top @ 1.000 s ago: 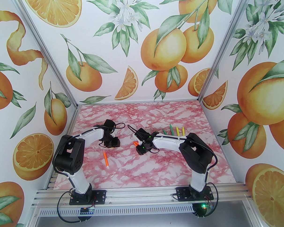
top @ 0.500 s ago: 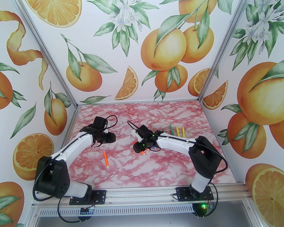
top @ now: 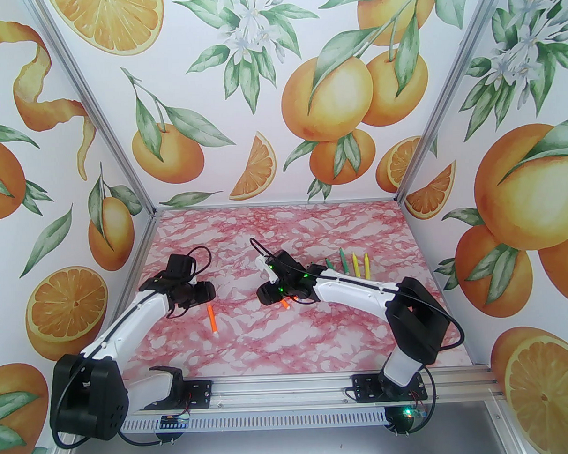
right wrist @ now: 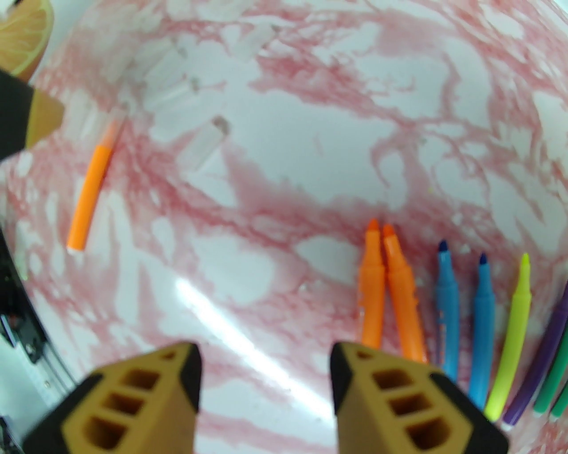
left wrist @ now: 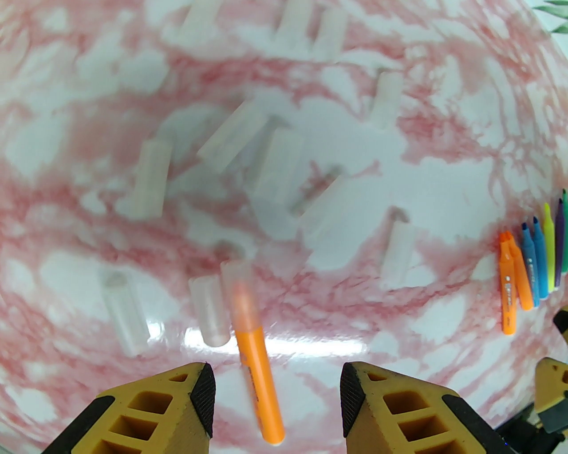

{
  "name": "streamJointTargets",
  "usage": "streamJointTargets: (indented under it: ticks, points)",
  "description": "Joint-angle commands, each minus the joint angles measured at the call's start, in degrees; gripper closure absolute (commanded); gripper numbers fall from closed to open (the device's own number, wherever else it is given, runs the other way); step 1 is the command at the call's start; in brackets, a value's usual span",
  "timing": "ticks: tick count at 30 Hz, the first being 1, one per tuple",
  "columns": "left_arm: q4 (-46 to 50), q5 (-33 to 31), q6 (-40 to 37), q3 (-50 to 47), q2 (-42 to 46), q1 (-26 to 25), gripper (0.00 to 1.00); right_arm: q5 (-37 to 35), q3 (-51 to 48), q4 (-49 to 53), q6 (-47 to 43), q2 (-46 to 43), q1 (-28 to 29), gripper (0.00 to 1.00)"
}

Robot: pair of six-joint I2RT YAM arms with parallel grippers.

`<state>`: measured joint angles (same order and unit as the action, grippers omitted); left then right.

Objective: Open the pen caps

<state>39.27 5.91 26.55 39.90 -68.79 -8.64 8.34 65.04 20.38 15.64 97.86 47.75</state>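
Your left fingers (left wrist: 146, 412) stand apart and empty, and the lone orange pen (left wrist: 259, 377) lies on the counter (top: 317, 342) left of centre with its clear cap (left wrist: 237, 283) on. Loose clear caps (left wrist: 151, 181) litter the marble beyond it, toward the far edge. Your right fingers (right wrist: 390, 399) are also apart and empty, just above the row of uncapped pens (right wrist: 483, 319) right of centre, and open room runs along the near edge.

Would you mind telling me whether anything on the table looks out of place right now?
One orange marker lies alone, apart from the tidy row of uncapped markers on the right, and it appears to wear its clear cap. Other clear caps lie scattered loose.
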Motion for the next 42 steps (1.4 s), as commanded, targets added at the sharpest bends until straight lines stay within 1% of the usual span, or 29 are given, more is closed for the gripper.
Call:
streamJointTargets:
  ticks: [1, 4, 6, 7, 12, 17, 23, 27, 30, 33, 35, 38, 42]
  points:
    - [-0.5, -0.3, 5.1, -3.5, 2.8, -0.8, 0.55, -1.3, 0.0, -2.0, 0.6, 0.2, -0.1, 0.47]
    - [-0.1, -1.2, 6.8, -4.9, 4.4, -2.4, 0.58, -1.1, 0.0, -2.3, 0.4, 0.5, -0.4, 0.47]
    - [1.7, -4.0, 8.3, -5.1, 4.4, -5.9, 0.59, -0.3, -0.1, -3.0, 0.2, 0.8, -1.3, 0.47]
    - [1.8, -4.4, 8.4, -5.2, 3.8, -6.6, 0.59, -0.2, -0.2, -3.3, 0.2, 0.8, -1.7, 0.47]
    - [1.3, -5.4, 7.9, -5.3, -0.3, -8.9, 0.64, -0.2, -1.4, -3.6, 0.0, 0.0, -2.9, 0.47]
    - [2.9, -10.1, 8.2, -5.0, -3.3, -10.6, 0.63, -0.3, -3.4, -3.9, 0.4, -1.9, -4.1, 0.46]
    - [-1.7, -7.0, 8.3, -6.2, -6.0, -11.2, 0.65, -0.3, -4.4, -4.0, 0.6, -3.1, -5.3, 0.47]
    - [-3.6, -6.6, 8.3, -5.8, -8.2, -12.7, 0.66, -0.3, -4.4, -3.8, 0.6, -3.3, -5.6, 0.46]
    - [-3.9, -6.6, 8.3, -5.5, -10.0, -13.4, 0.73, -0.5, -4.7, -3.8, 0.5, -3.6, -5.8, 0.46]
    - [-3.5, -6.7, 8.3, -5.2, -10.8, -13.9, 0.83, -0.7, -5.4, -3.9, 0.6, -4.3, -6.2, 0.46]
    - [-2.5, -6.8, 8.5, -4.8, -9.9, -14.1, 0.9, -0.9, -5.8, -3.8, 0.5, -4.9, -6.5, 0.47]
    - [0.4, -7.2, 8.5, -3.1, -7.1, -14.0, 0.98, -1.0, -6.5, -3.8, 0.5, -5.9, -7.0, 0.46]
    - [4.4, -6.7, 7.9, 0.4, -2.6, -14.2, 1.0, -1.4, -7.5, -3.6, 0.4, -7.3, -7.6, 0.46]
